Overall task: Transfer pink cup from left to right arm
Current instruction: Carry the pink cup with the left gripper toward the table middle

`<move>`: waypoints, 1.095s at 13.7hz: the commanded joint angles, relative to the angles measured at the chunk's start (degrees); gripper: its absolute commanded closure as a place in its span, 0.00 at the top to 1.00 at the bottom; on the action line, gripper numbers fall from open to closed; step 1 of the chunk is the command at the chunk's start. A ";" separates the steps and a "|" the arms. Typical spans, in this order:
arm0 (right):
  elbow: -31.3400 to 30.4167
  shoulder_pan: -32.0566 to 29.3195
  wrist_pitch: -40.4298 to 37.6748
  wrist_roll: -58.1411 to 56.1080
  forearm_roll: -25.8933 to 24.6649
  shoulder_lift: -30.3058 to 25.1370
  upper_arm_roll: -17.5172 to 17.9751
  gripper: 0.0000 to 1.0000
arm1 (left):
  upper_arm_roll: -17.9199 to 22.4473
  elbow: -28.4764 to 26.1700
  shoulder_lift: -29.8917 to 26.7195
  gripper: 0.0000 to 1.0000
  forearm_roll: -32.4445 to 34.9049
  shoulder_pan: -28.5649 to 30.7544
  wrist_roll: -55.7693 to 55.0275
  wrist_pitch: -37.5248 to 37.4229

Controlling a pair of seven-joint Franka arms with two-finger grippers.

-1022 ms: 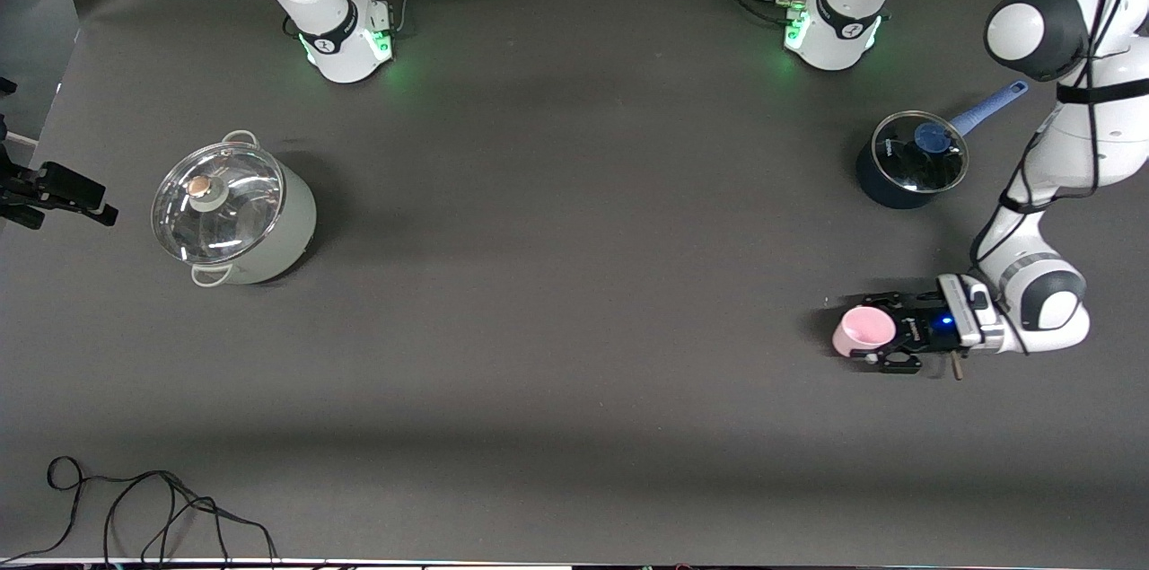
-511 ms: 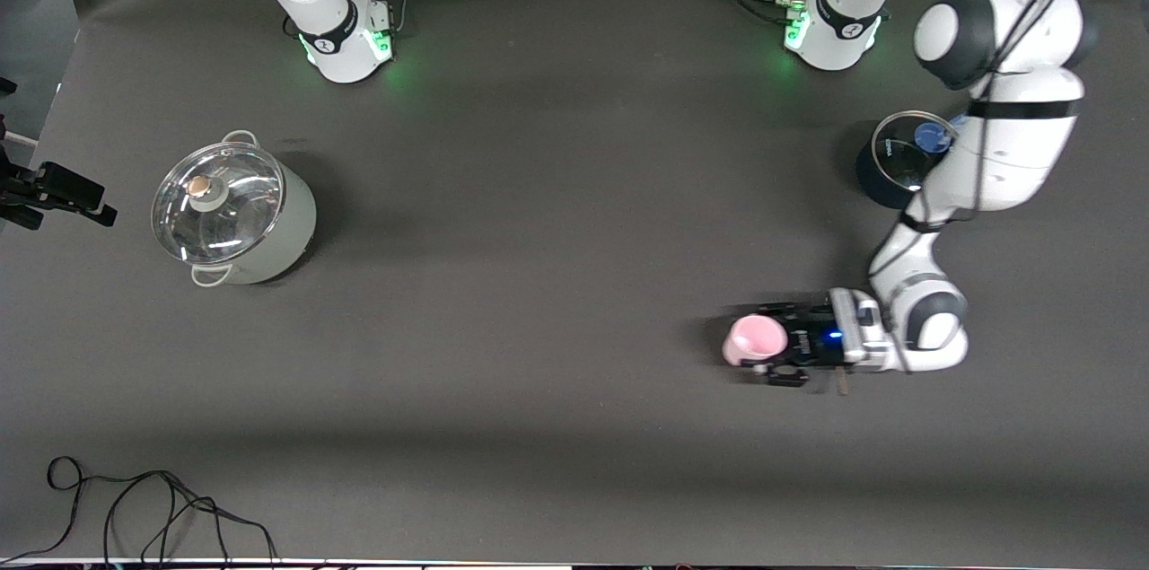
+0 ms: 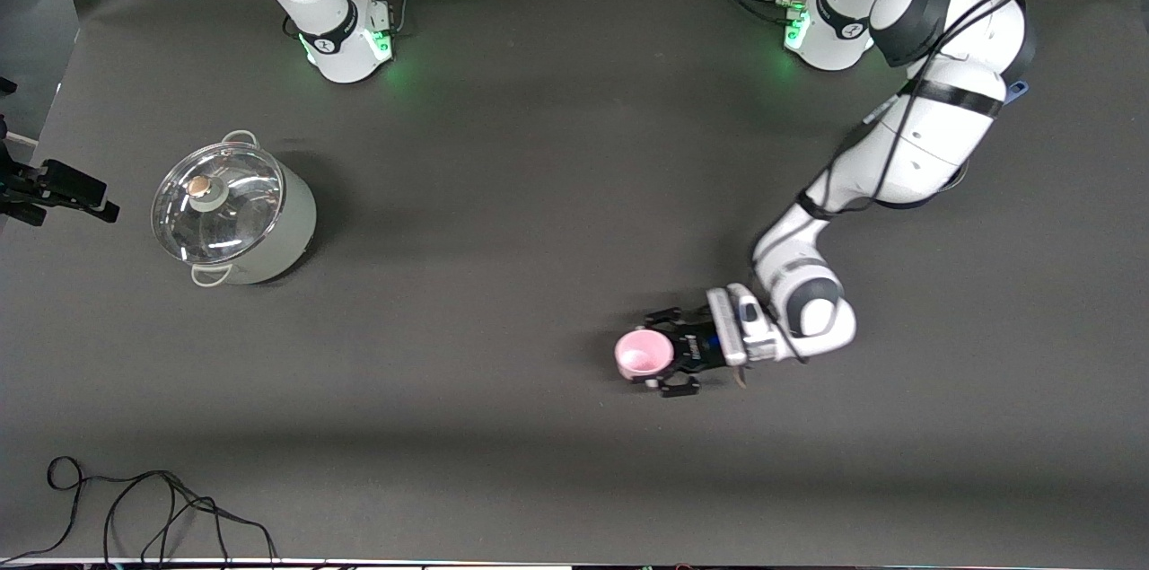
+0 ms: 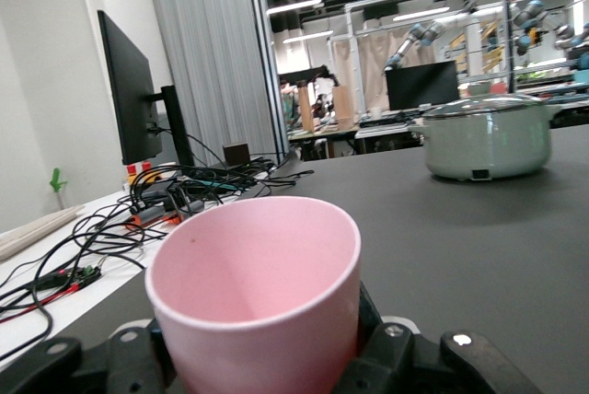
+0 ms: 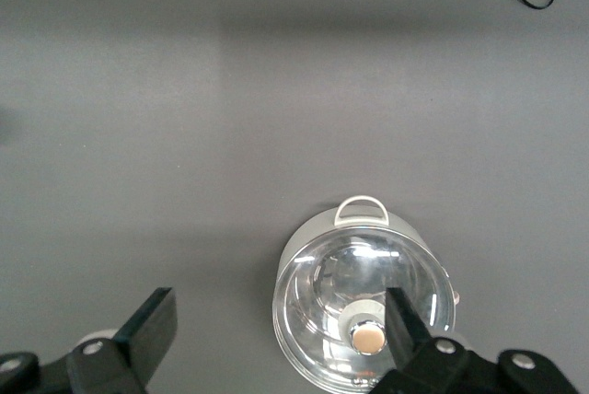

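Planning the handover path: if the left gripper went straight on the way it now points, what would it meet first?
The left gripper, shut on the small pale-pink plastic cup, points toward the right arm's end. Its wrist view shows bare dark table, then the pale-green lidded pot, somewhat to one side, so possibly missed.

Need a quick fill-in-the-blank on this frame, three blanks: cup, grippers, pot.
The left gripper is shut on the ____ cup.
The right gripper hangs with fingers ____, over the pale green pot.
That pot wears a ____ lid with a round knob.

Missing words: pink; open; glass
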 commanded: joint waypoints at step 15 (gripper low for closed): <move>12.85 13.54 -7.38 62.00 7.54 3.42 1.03 1.00 | -17.22 30.21 -0.99 0.00 -4.29 -29.57 -19.98 54.17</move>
